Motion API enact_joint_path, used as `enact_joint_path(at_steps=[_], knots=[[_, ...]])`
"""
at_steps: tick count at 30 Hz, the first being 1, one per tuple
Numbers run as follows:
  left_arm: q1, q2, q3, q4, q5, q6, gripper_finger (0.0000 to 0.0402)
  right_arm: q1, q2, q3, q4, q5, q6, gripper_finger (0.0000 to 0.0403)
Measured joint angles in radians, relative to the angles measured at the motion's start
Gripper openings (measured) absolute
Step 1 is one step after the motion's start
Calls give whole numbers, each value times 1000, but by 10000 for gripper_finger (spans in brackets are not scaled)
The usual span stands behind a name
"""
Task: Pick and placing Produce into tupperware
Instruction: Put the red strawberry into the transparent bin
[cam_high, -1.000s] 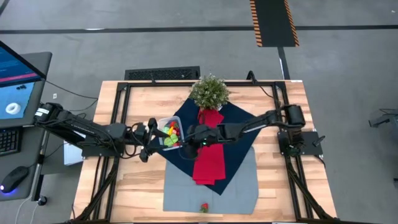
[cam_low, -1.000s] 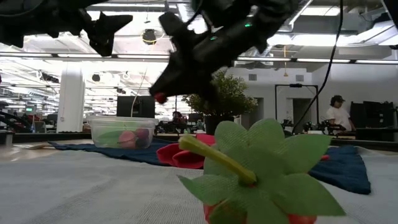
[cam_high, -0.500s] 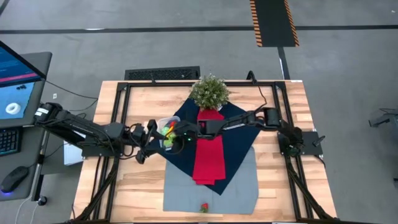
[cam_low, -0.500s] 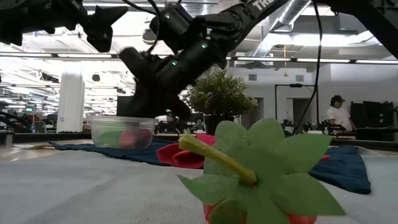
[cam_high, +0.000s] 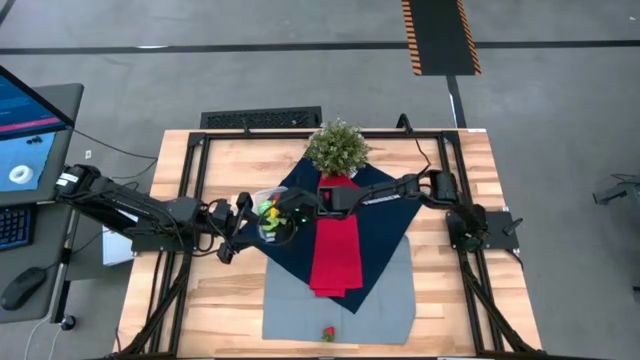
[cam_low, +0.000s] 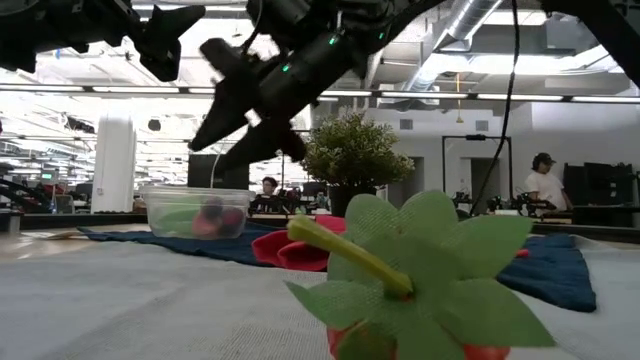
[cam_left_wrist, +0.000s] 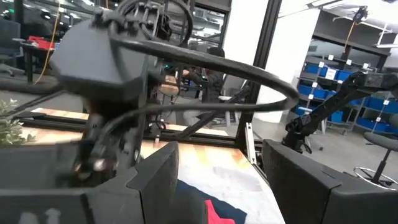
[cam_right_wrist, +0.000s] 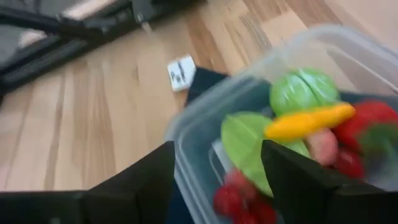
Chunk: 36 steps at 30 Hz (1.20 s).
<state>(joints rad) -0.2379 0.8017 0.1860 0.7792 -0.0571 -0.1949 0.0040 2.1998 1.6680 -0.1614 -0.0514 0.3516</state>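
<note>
High view first: I see my right claw (cam_high: 277, 222) hanging directly over the tupperware (cam_high: 263, 199), which sits on the corner of a dark blue cloth (cam_high: 385, 215) left of centre on the wooden surface (cam_high: 230, 300). From the low view that claw's fingers (cam_low: 222, 103) are plainly spread apart, nothing between them, raised above the container's rim. My right wrist view looks straight down into the tub: a round green piece (cam_right_wrist: 305, 90), a green leaf (cam_right_wrist: 245, 146), a yellow piece (cam_right_wrist: 308, 121) lying across them, a pink one (cam_right_wrist: 322, 146), and red berries (cam_right_wrist: 239, 196) all lie inside it.

My left claw (cam_high: 236, 228) hovers just beside the tupperware on its left side, above the bare wood. Its wrist view shows its two fingers (cam_left_wrist: 158, 180) standing apart with only air between them.

One piece of produce is outside the container: a red fruit with a green leafy top (cam_high: 327, 333) lies on the grey mat (cam_high: 390, 290) at the near edge, well apart from the tub. A red cloth strip (cam_high: 335, 250) runs down the blue cloth, and a potted plant (cam_high: 337, 147) stands at the far side.
</note>
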Motion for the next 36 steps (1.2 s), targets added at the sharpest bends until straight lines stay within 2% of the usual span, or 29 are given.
enact_joint_path(at_steps=[3,6,9,14,17,22,27,31,33,36], knots=[[0,0,0,-2,13,3,222,0,-53,0,-121,0,-3,265],[0,0,0,-5,37,3,222,10,-118,0,-334,33,-9,265],[0,0,0,-10,51,13,222,55,-186,-3,-487,192,-12,264],[-1,0,0,-52,79,29,222,184,-307,-6,-532,474,-45,264],[-13,5,-1,-88,80,29,222,277,-357,-6,-568,579,-13,265],[-41,17,0,-62,27,-63,222,445,-393,-6,-679,732,175,265],[-95,80,0,-68,-55,-112,222,637,-335,-7,-852,1012,370,265],[-162,209,57,-170,-77,-105,222,775,-273,-7,-1020,1253,682,265],[-194,287,117,-216,-79,-71,222,839,-236,-8,-1077,1318,817,265],[-228,397,213,-302,-68,-28,222,902,-187,-8,-1098,1335,941,265]])
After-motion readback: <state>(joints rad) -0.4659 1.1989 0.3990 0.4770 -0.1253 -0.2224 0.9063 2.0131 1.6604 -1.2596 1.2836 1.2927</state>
